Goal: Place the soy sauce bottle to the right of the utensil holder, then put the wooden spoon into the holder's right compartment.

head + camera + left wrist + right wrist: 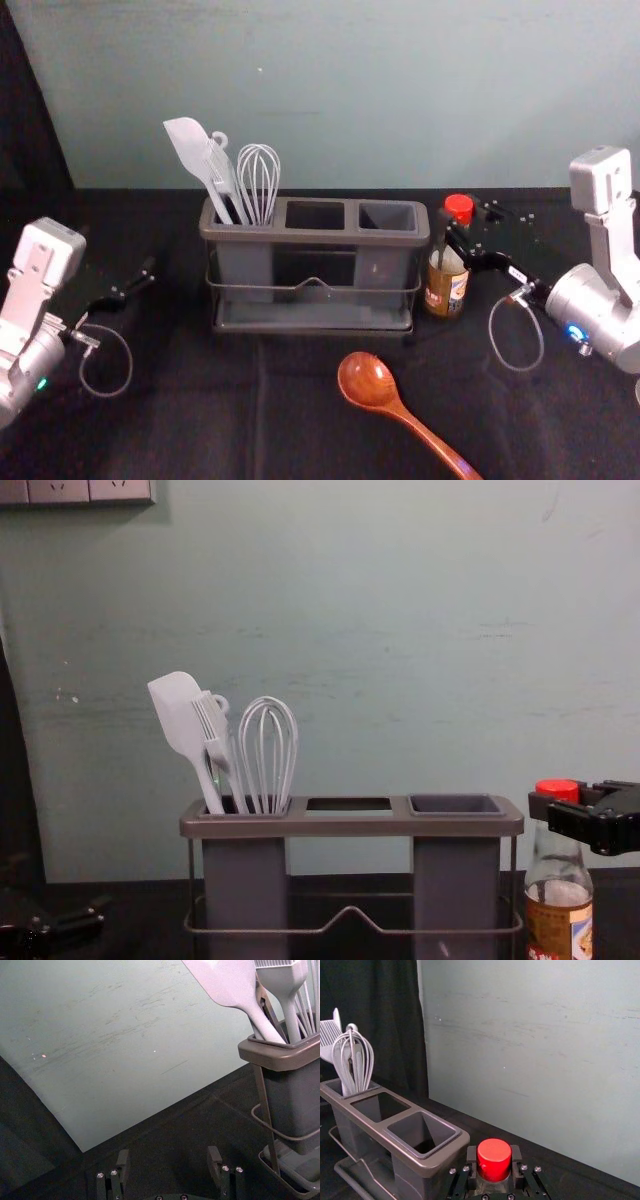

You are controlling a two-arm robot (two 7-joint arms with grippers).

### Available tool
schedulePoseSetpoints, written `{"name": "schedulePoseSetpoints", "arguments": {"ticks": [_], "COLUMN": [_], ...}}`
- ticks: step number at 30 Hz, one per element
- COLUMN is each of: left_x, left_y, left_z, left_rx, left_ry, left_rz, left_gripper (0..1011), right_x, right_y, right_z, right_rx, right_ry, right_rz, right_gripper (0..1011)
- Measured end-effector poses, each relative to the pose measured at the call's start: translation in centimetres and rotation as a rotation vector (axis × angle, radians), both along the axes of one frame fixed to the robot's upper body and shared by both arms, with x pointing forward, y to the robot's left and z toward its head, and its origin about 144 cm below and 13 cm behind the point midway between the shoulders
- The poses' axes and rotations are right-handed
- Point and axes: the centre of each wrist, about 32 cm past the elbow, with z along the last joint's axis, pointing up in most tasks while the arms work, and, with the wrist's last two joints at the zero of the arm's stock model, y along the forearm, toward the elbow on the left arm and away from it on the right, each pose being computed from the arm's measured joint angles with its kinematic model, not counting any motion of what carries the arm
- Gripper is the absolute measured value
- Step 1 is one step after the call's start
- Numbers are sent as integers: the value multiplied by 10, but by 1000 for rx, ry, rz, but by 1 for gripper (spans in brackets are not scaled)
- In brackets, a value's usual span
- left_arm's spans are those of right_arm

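This looks like a robot lab, a place for trying out robots. One shiny robot arm (42, 262) is on the left and another robot arm (606, 205) is on the right. A wooden spoon (367, 381) and a utensil holder (330, 237) are on black cloth (180, 410). Behind is a plain wall (400, 90) with little marks, wall sockets (90, 491) and a dark curtain (375, 1010).

There is one holder (315, 238), one bottle (447, 288), one spoon (366, 381), one spatula (190, 148), one brush (211, 723) and one whisk (353, 1062).
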Motion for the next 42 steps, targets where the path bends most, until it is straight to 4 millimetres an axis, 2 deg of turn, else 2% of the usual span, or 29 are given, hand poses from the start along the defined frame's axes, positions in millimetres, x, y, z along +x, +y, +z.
{"name": "schedulePoseSetpoints", "arguments": {"ticks": [8,14,16,18,28,36,42], "left_x": [0,0,0,0,0,0,0], "left_y": [0,0,0,0,0,0,0], "left_z": [0,0,0,0,0,0,0], "left_rx": [0,0,0,0,0,0,0], "left_ry": [0,0,0,0,0,0,0], "left_rz": [0,0,0,0,0,0,0], "left_gripper": [1011,1011,1011,1011,1011,1012,1011], "right_x": [0,0,0,0,0,0,-8], "right_y": [0,0,0,0,0,0,-3], "right_z": [0,1,1,1,1,1,4], "right_rx": [-1,-1,-1,-1,-1,-1,-4], "right_ry": [-1,-2,-2,-2,-3,-3,-27], "right_rz": [0,1,1,2,0,1,-26], "right_gripper": [407,600,633,739,1002,1000,1000]}}
